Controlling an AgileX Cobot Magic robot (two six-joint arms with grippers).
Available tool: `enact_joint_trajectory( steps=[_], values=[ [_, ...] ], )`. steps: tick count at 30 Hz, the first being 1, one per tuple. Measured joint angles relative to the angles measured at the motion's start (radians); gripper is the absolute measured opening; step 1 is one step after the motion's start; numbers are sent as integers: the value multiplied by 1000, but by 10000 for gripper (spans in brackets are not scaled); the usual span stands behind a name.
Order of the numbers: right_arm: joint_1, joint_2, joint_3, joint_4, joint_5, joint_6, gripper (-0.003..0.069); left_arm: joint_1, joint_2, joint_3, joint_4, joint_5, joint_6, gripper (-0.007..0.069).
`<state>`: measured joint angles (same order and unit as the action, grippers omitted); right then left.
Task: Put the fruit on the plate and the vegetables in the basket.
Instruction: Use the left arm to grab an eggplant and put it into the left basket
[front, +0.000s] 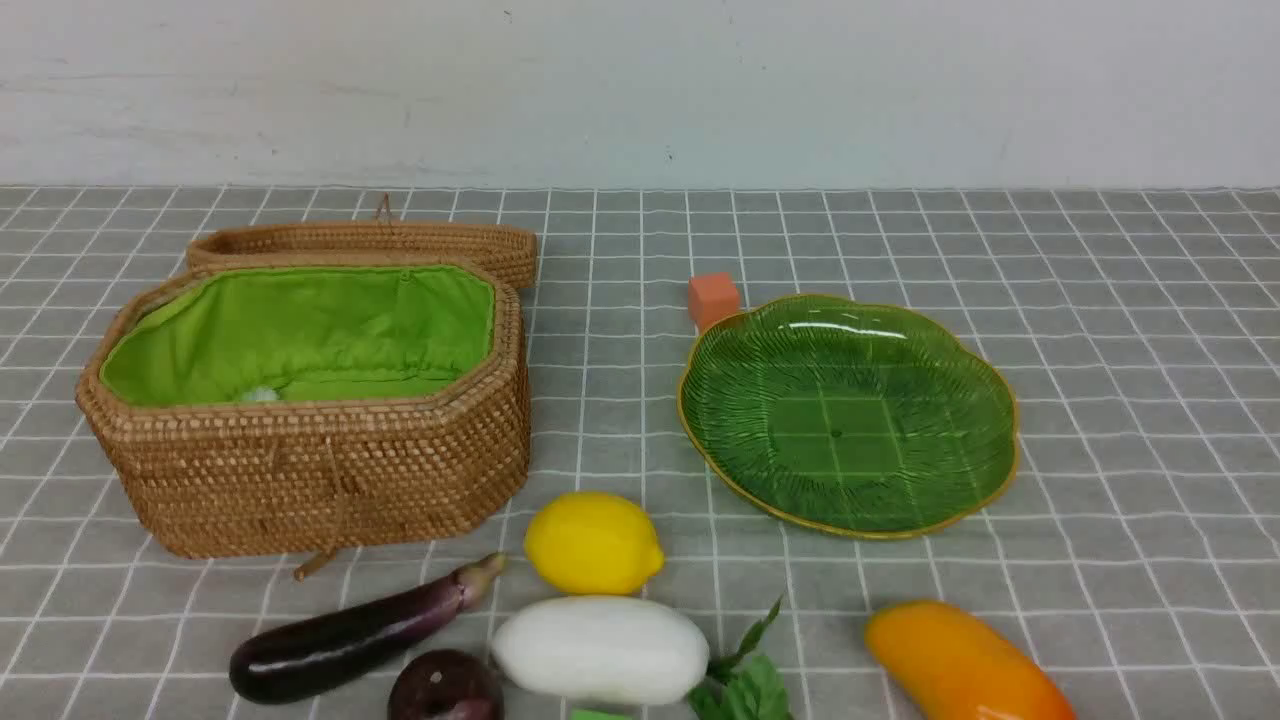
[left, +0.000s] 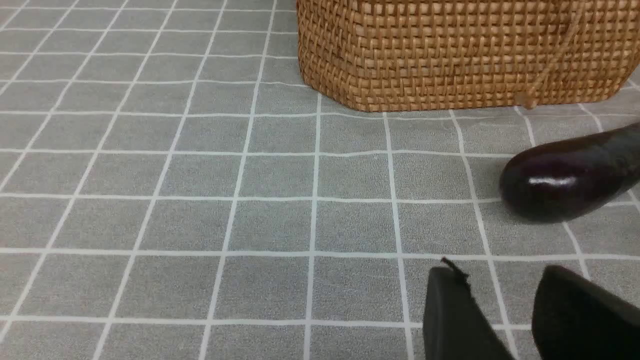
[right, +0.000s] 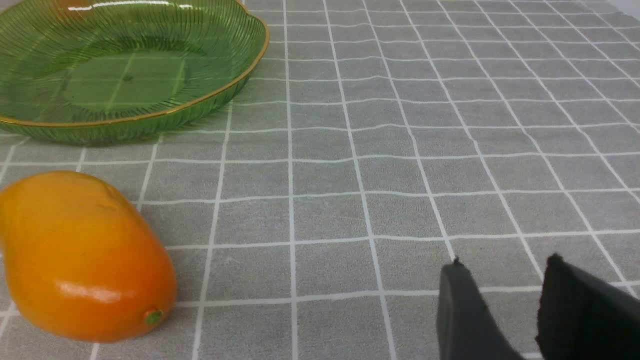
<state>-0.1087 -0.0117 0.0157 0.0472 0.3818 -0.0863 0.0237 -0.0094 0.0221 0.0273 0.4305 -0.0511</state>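
Nearest are the 2 claws, each seen only by its own wrist camera. The left claw hangs low over the table, tipped down and forward. Its 2 black fingers stand a little apart, with nothing between them. The right claw sits the same way: low, with a narrow gap, and empty.

Next come the foods, bunched at the near edge. The eggplant is on the left side, so the left arm is nearer to it. It lies just ahead of the left claw, with its fat round end toward the claw. Its long way runs from near-left to far-right, and its stem points at the lemon. I think a grab should go across that long way. The dark fruit and the radish lie just beside it.

The mango is on the right side, so the right arm is nearer to it. It lies off to one side of the right claw, not straight ahead. Its long way runs from far-left to near-right.

Farther back, the basket stands open behind the eggplant. The plate sits bare behind the mango. A cube sits at the plate's far rim, and a lid lies behind the basket.
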Motion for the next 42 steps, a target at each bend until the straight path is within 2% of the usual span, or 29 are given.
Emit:
enact_joint_trajectory(
  steps=[37,42],
  values=[
    [0,0,0,0,0,0,240,0,0,0,0,0,0,240],
    [0,0,0,0,0,0,240,0,0,0,117,0,20,240]
  ],
)
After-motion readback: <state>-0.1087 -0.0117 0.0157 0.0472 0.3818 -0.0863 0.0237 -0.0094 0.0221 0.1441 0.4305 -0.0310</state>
